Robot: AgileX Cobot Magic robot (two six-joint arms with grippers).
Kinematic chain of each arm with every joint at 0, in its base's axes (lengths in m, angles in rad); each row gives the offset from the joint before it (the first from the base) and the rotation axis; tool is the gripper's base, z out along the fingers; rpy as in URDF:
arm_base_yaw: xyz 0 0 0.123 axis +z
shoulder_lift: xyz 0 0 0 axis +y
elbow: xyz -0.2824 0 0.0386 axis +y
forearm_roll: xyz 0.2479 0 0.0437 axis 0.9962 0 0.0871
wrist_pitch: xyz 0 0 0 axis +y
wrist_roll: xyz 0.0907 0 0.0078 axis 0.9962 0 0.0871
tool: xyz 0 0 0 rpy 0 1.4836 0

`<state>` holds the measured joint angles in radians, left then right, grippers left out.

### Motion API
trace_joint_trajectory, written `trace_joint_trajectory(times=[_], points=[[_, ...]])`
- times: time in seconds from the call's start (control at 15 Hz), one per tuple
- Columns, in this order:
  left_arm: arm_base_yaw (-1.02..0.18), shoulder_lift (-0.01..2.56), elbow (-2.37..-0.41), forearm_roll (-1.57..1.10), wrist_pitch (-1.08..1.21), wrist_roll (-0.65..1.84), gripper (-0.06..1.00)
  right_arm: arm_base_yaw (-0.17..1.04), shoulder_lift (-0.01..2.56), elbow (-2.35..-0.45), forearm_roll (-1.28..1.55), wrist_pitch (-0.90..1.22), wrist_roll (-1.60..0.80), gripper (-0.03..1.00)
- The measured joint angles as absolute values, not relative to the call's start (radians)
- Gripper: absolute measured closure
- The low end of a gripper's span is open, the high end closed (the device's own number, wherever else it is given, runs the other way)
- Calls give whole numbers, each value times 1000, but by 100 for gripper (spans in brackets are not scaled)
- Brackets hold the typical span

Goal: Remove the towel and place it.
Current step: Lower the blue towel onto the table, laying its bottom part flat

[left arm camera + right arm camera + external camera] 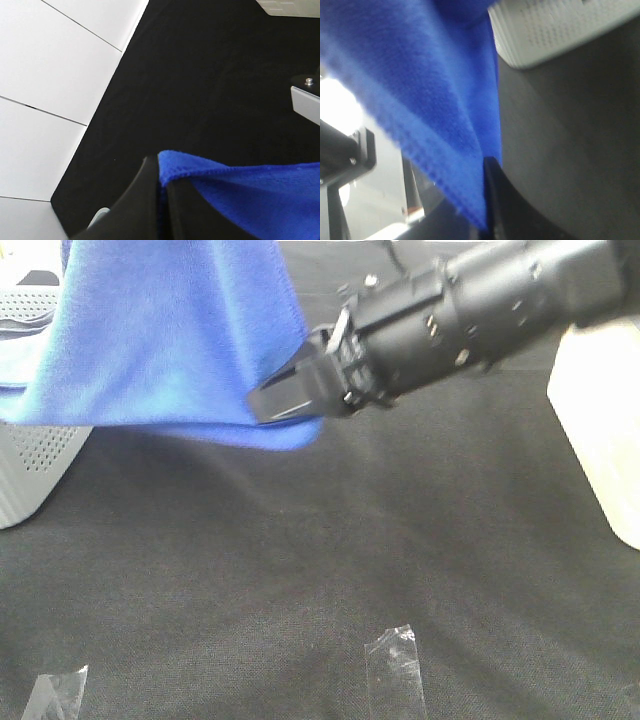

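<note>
The royal-blue towel hangs in the air at the upper left of the high view, its lower fold well above the black table cloth. My right gripper reaches in from the upper right and is shut on the towel's lower right edge. In the right wrist view the towel drapes over the gripper, pinched at a stitched edge. In the left wrist view my left gripper is shut on a corner of the towel. The left gripper itself is out of the high view.
A white perforated basket stands at the left under the towel, also in the right wrist view. A white block stands at the right edge. Two clear tape pieces lie on the black cloth near the front.
</note>
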<state>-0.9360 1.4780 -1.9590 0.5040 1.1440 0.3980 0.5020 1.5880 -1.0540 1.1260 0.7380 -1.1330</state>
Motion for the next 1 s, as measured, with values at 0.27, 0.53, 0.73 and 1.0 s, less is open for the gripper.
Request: trace_joint_trajectory(times=[0.27,0.53,0.73,1.0], points=[[-936,1484,-1959,560,1128,364,94,502,1552,-1320,523,851,-497,94],[-861,1545,-1959,604,1034,250,94,502,1550,-1598,123,990,-191,94],[-730,1598,-1959,604,799,155,94,502,1601,-1817,-125,991,-131,94],[-606,1659,-1959,604,462,144,94,502,1738,-2130,-315,951,-118,94]])
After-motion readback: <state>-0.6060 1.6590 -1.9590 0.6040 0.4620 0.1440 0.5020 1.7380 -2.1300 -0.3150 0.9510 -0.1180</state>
